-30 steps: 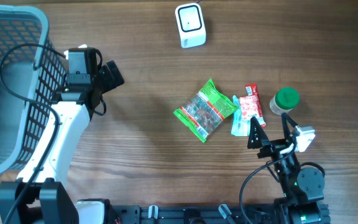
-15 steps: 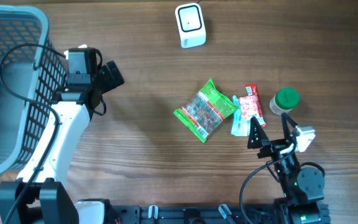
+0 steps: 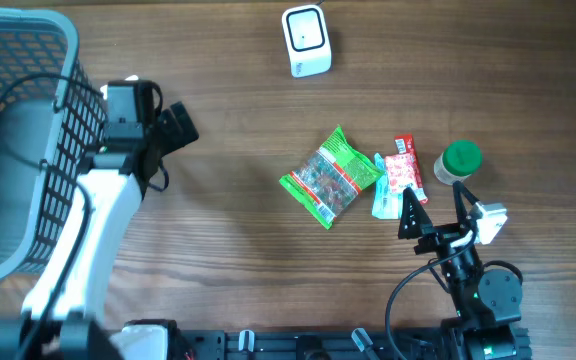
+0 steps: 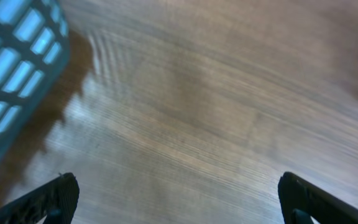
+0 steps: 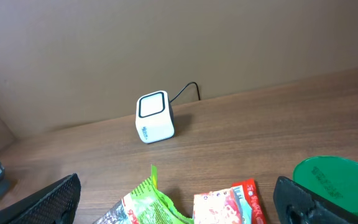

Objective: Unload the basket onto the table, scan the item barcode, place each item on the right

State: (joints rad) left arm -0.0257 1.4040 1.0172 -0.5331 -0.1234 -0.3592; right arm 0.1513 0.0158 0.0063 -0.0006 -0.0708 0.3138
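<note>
Overhead view: scanner (image 3: 306, 40) taken as the reference, a white cube at the far side of the surface (image 3: 228, 230), window facing up. Four candidate items lie on the robot's side of the scanner, all toward the robot's right of it: green snack bag (image 3: 331, 177) nearest the scanner, long axis diagonal; then the red packet (image 3: 404, 170), long axis running roughly toward the far edge; a small teal packet (image 3: 383, 200) tucked against its near end; and the green-lidded jar (image 3: 458, 162), upright, farthest right. Right end effector (image 3: 433, 205) sits just robot-side of the red packet and jar, fingers spread wide, holding nothing; its wrist camera looks over these items straight at the scanner. Left end effector (image 3: 180, 122) is well to the left of the scanner beside the basket (image 3: 72, 45), also spread and empty. Judgement: the right arm is clearly nearer, and any pick then travels away from the robot toward the scanner. No item shows inside the basket; barcodes are not legible.
</note>
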